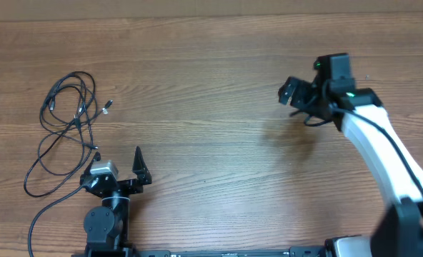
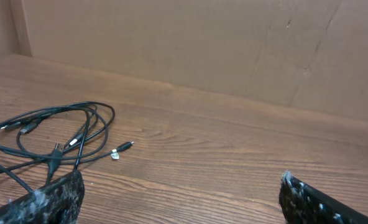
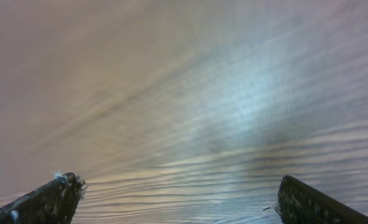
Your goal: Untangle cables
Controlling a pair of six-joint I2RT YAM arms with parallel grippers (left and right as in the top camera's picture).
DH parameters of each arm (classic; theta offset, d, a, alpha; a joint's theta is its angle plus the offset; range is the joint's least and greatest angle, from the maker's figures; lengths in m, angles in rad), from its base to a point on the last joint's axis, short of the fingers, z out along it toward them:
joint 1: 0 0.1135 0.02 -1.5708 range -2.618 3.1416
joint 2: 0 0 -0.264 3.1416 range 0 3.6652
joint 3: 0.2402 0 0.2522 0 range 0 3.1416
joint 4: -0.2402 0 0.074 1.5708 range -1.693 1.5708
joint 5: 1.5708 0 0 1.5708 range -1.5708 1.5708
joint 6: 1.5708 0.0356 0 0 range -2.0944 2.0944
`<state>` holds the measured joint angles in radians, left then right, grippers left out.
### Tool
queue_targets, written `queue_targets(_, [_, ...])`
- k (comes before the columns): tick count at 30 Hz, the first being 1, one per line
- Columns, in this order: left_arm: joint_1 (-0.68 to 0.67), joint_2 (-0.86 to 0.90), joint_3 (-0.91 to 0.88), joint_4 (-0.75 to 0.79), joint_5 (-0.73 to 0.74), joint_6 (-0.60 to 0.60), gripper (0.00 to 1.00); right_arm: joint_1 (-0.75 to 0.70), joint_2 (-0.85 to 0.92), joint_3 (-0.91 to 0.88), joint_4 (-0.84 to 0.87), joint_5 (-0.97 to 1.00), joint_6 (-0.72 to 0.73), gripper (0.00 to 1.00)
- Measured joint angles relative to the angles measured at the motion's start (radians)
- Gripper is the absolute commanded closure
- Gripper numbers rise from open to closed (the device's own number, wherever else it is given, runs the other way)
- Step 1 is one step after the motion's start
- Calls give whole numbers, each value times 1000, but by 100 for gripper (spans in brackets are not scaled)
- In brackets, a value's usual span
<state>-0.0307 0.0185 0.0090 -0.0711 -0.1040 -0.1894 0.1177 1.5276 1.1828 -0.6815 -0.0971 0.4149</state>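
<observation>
At nine o'clock on the desk, cables (image 1: 76, 123): thin black cords lying in loose overlapping loops, crossing one another near the middle of the heap; held by neither pincer.
Loose plug (image 1: 108, 106): a small silver-tipped end lying just off the loops toward three o'clock, flat on the wood; the left wrist view shows it (image 2: 115, 154) apart from the main tangle (image 2: 56, 151).
Left pincer (image 1: 117, 158): at seven o'clock of the overhead view, well above the desk, spread wide and holding nothing; in its own camera (image 2: 179, 186) both fingers frame bare wood.
Nearest strand: one cord runs down toward the left pincer's nine o'clock finger (image 2: 53, 198); whether they touch cannot be told.
Right pincer (image 1: 301, 100): at two o'clock, well apart from the cables, spread wide and holding nothing; its camera (image 3: 178, 183) shows only blurred wood grain between the fingers.
Desk (image 1: 211, 64): brown wood-grain top.
Backdrop: a plain brown board (image 2: 202, 43) stands along the desk's far edge.
</observation>
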Motion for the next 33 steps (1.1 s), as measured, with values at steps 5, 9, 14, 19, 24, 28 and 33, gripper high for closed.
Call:
queue_targets(5, [0, 0, 0, 0, 0, -3, 0, 0, -209, 0, 0, 0, 0, 0])
queue_targets(9, [0, 0, 0, 0, 0, -3, 1, 0, -373, 0, -10, 0, 1, 0])
queue_targets(14, [0, 0, 0, 0, 0, -3, 0, 0, -568, 0, -56, 0, 1, 0])
queue_targets(19, [0, 0, 0, 0, 0, -3, 0, 0, -791, 0, -82, 0, 2, 0])
queue_targets(24, [0, 0, 0, 0, 0, -3, 0, 0, -1001, 0, -109, 0, 3, 0])
queue_targets(28, [0, 0, 0, 0, 0, -3, 1, 0, -1109, 1, -167, 1, 3, 0])
queue_targets(33, [0, 0, 0, 0, 0, -3, 1, 0, -1206, -8, -220, 15, 3, 0])
